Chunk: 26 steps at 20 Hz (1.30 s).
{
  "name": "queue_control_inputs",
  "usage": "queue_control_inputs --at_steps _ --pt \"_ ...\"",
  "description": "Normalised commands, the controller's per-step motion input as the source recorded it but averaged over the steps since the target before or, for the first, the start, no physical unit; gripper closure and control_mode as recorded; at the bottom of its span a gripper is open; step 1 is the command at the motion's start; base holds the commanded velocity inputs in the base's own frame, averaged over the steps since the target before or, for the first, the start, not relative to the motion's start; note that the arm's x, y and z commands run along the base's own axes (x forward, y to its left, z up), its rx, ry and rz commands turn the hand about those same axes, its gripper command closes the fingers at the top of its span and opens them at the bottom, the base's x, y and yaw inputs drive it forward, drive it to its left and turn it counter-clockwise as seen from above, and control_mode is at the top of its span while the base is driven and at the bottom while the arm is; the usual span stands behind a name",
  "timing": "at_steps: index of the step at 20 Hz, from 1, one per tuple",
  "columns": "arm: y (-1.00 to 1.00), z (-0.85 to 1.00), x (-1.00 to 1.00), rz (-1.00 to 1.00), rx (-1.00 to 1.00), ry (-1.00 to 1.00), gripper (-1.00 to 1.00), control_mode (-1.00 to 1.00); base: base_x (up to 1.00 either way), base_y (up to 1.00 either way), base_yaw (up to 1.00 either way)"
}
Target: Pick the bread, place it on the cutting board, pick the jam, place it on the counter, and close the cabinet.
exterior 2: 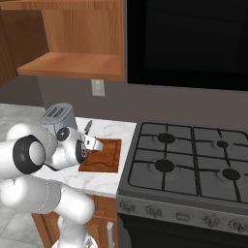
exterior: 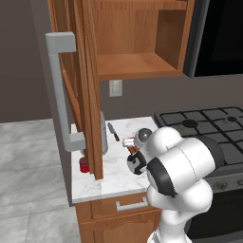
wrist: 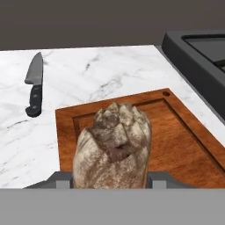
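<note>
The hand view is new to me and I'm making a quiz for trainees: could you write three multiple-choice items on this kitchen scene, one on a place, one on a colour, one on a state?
1. Where is the brownish-tan crusty chunk of bread?
A. Between the gripper's fingers, over the reddish-brown wooden cutting board
B. On the stove
C. Inside the cabinet

2. What colour is the small squat jam jar on the white marble counter?
A. Green
B. Red
C. Yellow

3. How does the brown wood wall cabinet stand?
A. Door shut
B. Door missing
C. Door open

Answers: 1 A, since the hand view shows the loaf at the gripper with the board beneath and behind it. 2 B, since the left base view shows a red jar by the door's lower edge. 3 C, since the door swings out toward the camera and bare shelves show.
</note>
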Motion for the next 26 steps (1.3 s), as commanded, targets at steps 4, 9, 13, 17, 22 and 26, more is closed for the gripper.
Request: queue_control_inputs --at_steps 4,9,13,17,22,26 --pt "0.00 0.00 0.00 0.00 0.00 0.00 -1.00 -1.00 0.00 0.00 0.00" --pt "0.00 0.00 0.00 0.00 0.00 0.00 -1.00 -1.00 0.00 0.00 0.00" --pt "0.00 0.00 0.00 0.00 0.00 0.00 -1.00 -1.00 0.00 0.00 0.00" --pt "0.00 0.00 0.00 0.00 0.00 0.00 -1.00 -1.00 0.00 0.00 0.00" --pt "0.00 0.01 0.00 0.00 0.00 0.00 -1.00 -1.00 0.00 0.00 0.00" --pt "-0.01 0.12 0.00 0.00 0.00 -0.01 -1.00 -1.00 0.00 0.00 0.00"
